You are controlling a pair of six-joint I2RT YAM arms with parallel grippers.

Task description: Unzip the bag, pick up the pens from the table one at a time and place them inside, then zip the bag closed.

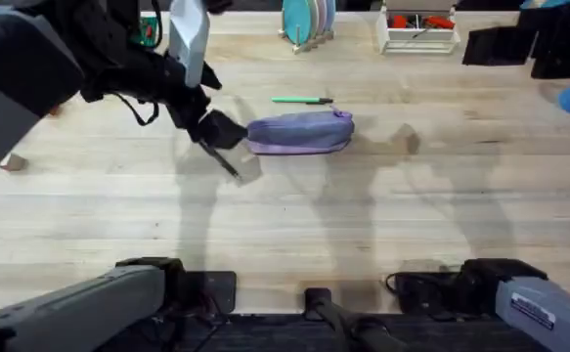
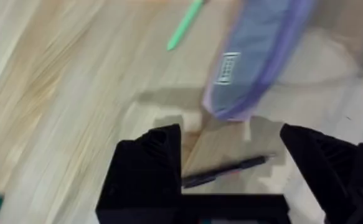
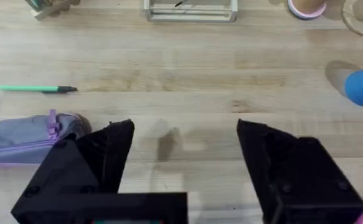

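The left gripper [image 2: 231,165] is held open above the black pen [image 2: 226,171] beside the bag [image 1: 299,132]; the right gripper [image 3: 184,149] is spread, empty.

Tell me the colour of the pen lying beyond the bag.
Light green pen with a dark tip, behind the purple bag; clearest in the right wrist view.

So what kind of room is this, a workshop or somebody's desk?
Probably a robot test bench, not a desk: two arms are mounted at the edge of a plank table, with a purple pouch and a green pen laid out.
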